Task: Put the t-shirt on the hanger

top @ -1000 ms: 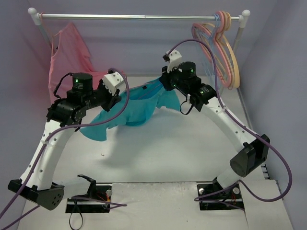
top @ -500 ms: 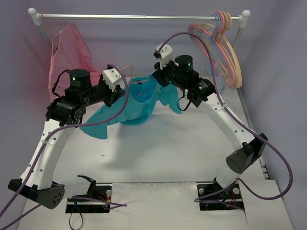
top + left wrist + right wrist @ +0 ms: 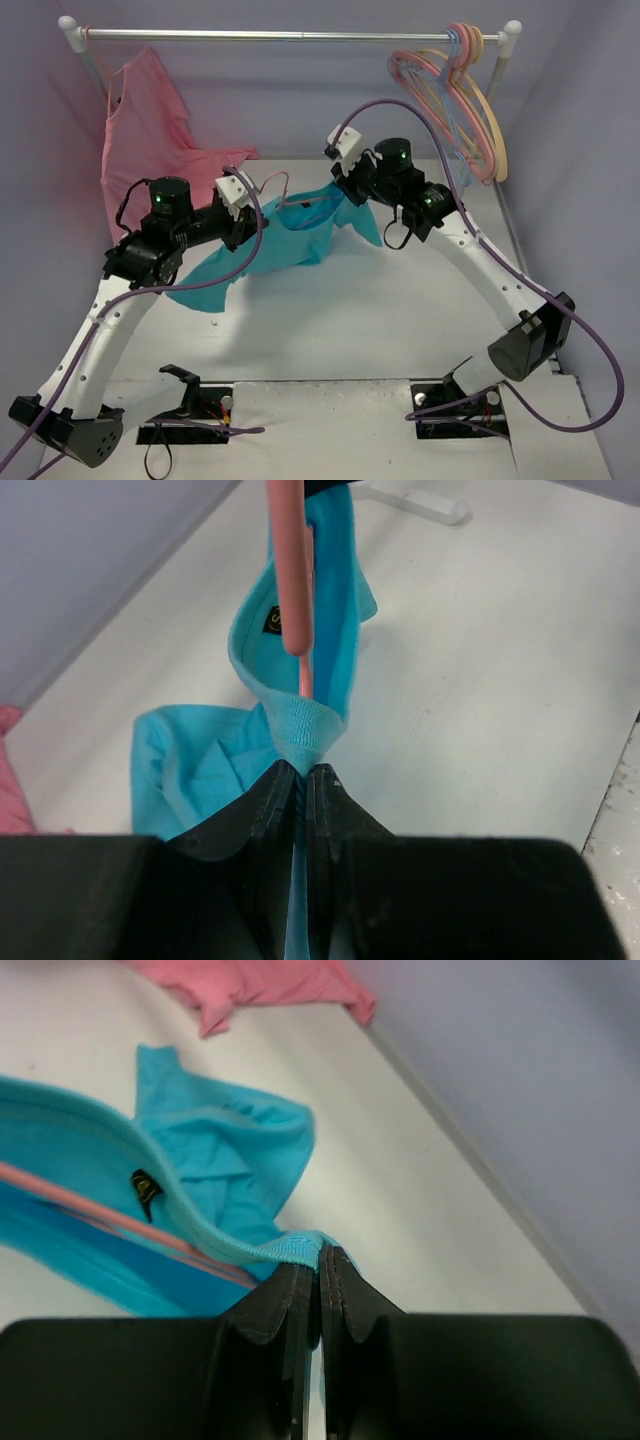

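Note:
The teal t-shirt (image 3: 265,250) hangs stretched between my two grippers above the table, its lower part drooping to the left. My left gripper (image 3: 258,212) is shut on one side of the ribbed collar (image 3: 300,725). My right gripper (image 3: 342,193) is shut on the other side of that collar (image 3: 295,1250). The pink hanger sits inside the neck opening. Its hook (image 3: 290,570) sticks out through the neck in the left wrist view. One thin arm (image 3: 100,1210) runs under the collar in the right wrist view. The rest of the hanger is hidden by cloth.
A larger pink garment (image 3: 150,120) hangs at the left end of the metal rail (image 3: 300,35), trailing onto the table (image 3: 260,985). A bunch of spare hangers (image 3: 465,100) hangs at the rail's right end. Grey walls close in on both sides.
Both grippers have come lower and a little nearer each other with the t-shirt still held. The right one turned, and the cloth now hangs closer to the table.

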Available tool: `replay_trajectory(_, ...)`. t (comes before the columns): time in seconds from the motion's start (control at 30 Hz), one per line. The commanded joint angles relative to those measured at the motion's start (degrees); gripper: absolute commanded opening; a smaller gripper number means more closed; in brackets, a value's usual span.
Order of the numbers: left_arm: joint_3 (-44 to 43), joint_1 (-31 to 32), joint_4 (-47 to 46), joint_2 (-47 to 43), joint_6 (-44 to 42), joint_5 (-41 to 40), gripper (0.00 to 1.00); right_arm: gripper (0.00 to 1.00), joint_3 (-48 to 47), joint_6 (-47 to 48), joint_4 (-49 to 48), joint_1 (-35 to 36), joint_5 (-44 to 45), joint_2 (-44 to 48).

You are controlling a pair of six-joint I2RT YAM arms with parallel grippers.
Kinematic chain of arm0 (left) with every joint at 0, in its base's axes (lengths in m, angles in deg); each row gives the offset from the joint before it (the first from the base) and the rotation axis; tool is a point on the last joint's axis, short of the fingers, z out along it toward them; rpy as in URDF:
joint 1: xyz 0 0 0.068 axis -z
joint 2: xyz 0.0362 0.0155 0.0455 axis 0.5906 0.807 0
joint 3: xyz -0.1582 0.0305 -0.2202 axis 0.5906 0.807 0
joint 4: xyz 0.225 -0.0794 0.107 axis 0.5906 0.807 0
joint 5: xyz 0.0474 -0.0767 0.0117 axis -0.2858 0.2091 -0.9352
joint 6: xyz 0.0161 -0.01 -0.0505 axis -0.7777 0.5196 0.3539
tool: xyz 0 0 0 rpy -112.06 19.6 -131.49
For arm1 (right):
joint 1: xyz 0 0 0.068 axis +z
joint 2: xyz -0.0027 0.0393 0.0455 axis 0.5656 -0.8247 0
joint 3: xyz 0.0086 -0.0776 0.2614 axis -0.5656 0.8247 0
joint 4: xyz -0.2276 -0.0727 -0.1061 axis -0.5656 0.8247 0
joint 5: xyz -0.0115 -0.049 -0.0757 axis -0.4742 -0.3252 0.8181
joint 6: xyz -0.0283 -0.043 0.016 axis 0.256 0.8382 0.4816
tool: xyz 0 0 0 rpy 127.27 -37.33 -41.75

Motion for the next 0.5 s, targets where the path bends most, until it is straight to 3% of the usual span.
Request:
replay_trajectory(0.0, 2.09, 0.04, -11.19, -1.95, 4.28, 1.93, 0.0, 0.03, 3.16, 0.16, -4.51, -0.1, -6.45, 5.54)
replay_trajectory(0.23, 14.03, 0.12, -22.62, -3.97, 11.75, 2.89, 0.0, 0.04, 7.82, -4.24, -5.22, 0.87, -14.2, 5.99)
replay_trajectory(0.47, 18.79, 0.04, -27.1, -7.05, 12.38, -0.7, 0.0, 0.09, 10.11, -4.68, -1.88, 2.45, -15.43, 5.81)
